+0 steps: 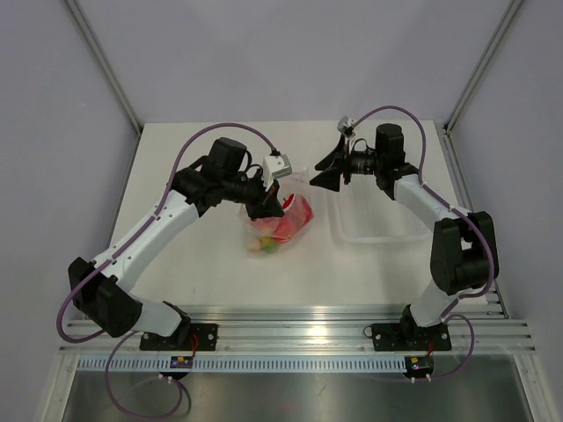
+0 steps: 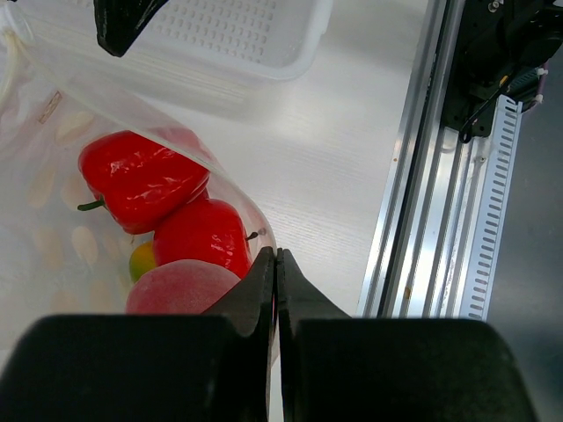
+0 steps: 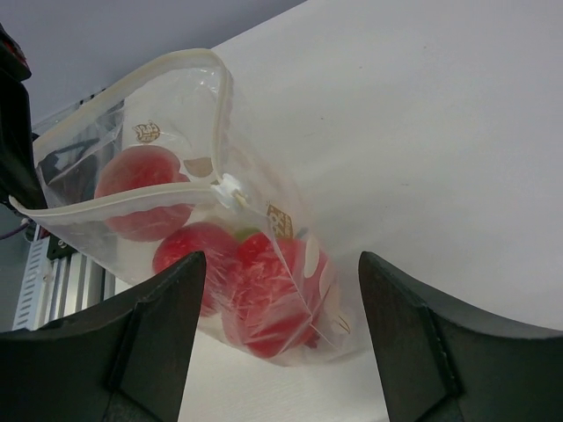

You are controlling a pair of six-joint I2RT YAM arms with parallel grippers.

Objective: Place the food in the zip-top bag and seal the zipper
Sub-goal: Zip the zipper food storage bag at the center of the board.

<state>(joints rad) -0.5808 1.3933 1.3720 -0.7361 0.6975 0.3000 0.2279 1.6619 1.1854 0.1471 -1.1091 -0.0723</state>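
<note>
The zip-top bag [image 1: 283, 224] lies at mid-table, clear with white dots, and it holds the food. In the left wrist view I see red fruits [image 2: 141, 178], a pink one [image 2: 180, 288] and a yellow-green one [image 2: 141, 260] through the plastic. My left gripper [image 2: 277, 262] is shut on the bag's edge [image 2: 260, 230] and also shows in the top view [image 1: 264, 207]. In the right wrist view the bag [image 3: 290, 290] has its mouth gaping, with the zipper strip [image 3: 132, 75] curved open and a white slider [image 3: 230, 189] at one end. My right gripper [image 3: 281, 257] is open and empty, just short of the bag, and shows in the top view [image 1: 322, 172].
A white rectangular tray [image 1: 374, 230] stands right of the bag, under my right arm; it also shows in the left wrist view [image 2: 290, 44]. An aluminium rail [image 2: 422, 220] runs along the table's near edge. Grey walls enclose the back and sides.
</note>
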